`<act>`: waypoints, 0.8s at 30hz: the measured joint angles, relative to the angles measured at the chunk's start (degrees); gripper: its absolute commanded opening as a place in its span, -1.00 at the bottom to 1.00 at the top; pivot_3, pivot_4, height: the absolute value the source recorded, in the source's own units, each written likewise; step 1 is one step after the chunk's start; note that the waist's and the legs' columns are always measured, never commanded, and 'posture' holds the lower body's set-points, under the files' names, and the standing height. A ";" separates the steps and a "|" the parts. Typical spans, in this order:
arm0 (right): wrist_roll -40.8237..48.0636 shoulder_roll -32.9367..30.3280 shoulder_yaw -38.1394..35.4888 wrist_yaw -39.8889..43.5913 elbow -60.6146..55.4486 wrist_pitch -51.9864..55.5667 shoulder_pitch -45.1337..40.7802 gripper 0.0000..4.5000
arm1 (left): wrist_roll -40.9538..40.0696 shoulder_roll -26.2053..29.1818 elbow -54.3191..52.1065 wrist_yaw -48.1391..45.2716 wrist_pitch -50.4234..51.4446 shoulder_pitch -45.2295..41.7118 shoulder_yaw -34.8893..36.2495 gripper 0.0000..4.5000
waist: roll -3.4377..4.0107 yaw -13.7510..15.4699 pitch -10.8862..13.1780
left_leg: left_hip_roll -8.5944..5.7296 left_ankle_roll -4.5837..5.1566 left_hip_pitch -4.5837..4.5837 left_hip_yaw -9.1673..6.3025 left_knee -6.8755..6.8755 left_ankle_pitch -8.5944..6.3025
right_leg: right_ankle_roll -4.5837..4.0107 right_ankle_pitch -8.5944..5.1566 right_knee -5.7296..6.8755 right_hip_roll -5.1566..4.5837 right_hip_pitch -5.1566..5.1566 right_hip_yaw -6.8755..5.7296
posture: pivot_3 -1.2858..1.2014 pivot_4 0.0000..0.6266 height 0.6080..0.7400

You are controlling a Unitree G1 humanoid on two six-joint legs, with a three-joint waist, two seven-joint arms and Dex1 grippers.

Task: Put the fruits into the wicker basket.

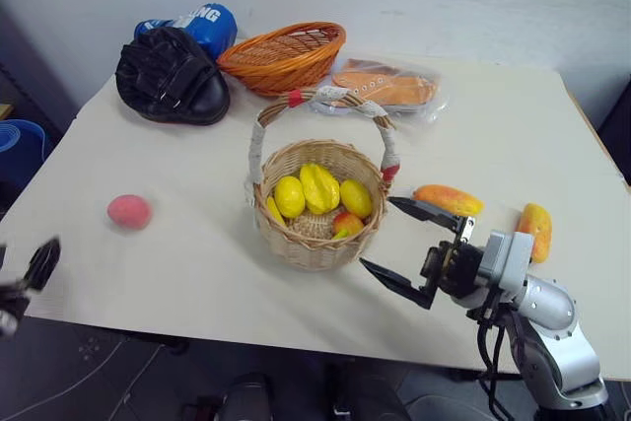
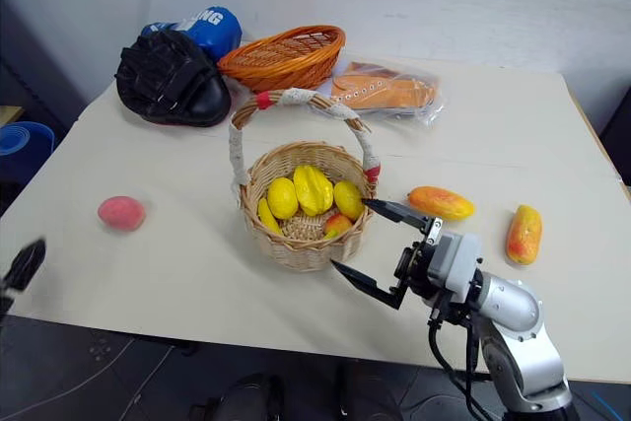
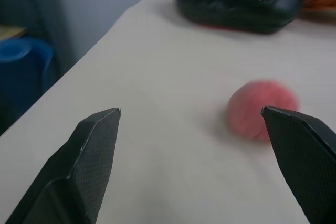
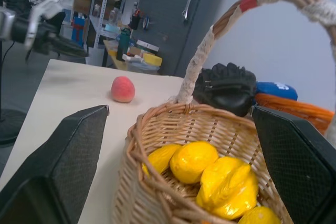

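The wicker basket (image 1: 311,248) stands mid-table with its arched handle upright. Inside lie two yellow lemons (image 1: 289,196), a starfruit (image 1: 319,187) and a small red-yellow fruit (image 1: 346,224). A pink peach (image 1: 129,211) rests on the table to the basket's left. Two mangoes lie to its right, one near (image 1: 448,199) and one farther out (image 1: 534,231). My right gripper (image 1: 378,232) hovers open and empty just right of the basket, pointing at it. At the table's near left corner my left gripper (image 3: 191,110) is open and empty, facing the peach (image 3: 260,108) from a short distance.
At the back of the table lie a black boxing pad (image 1: 173,76), a blue glove (image 1: 197,25), a shallow orange oval basket (image 1: 284,54) and an orange shoe in a plastic bag (image 1: 385,86). A blue bin (image 1: 15,145) stands off the table's left edge.
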 measured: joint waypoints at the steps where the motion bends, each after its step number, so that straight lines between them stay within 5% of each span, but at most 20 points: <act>1: -0.06 0.20 -0.02 -0.27 0.03 0.18 0.06 0.99 | 0.83 1.35 0.41 -0.18 0.68 -2.42 -1.86 1.00 | 0.10 -0.09 0.03 | 0.02 -0.03 -0.01 0.08 0.00 0.00 | 0.00 0.00 0.01 0.00 -0.03 -0.01 | 0.03 -0.52 1.00; 10: -2.07 1.23 0.34 -0.83 0.31 -0.06 1.14 0.99 | 11.67 6.06 11.49 -5.22 0.65 -14.13 -17.70 1.00 | 0.23 -0.99 0.12 | 0.11 -0.32 -0.05 0.10 0.01 0.16 | -0.01 -0.04 0.12 0.13 -0.18 -0.05 | 0.03 -0.52 1.00; 15: -4.12 1.68 0.53 -0.96 0.45 -0.88 2.88 0.99 | 15.45 6.24 18.62 -6.67 -0.99 -19.57 -20.61 1.00 | 0.23 -0.99 0.11 | 0.10 -0.24 -0.05 0.10 0.05 0.19 | 0.02 -0.01 0.18 0.10 -0.17 -0.04 | 0.03 -0.52 1.00; 24: -5.66 0.49 -0.48 -0.99 0.44 -1.38 5.16 1.00 | 17.12 6.13 22.63 -10.41 -4.91 -21.71 -22.09 0.04 | 0.23 -0.97 0.11 | 0.10 -0.27 -0.02 0.11 0.06 0.20 | 0.02 -0.02 0.23 0.10 -0.17 -0.04 | 0.03 -0.52 1.00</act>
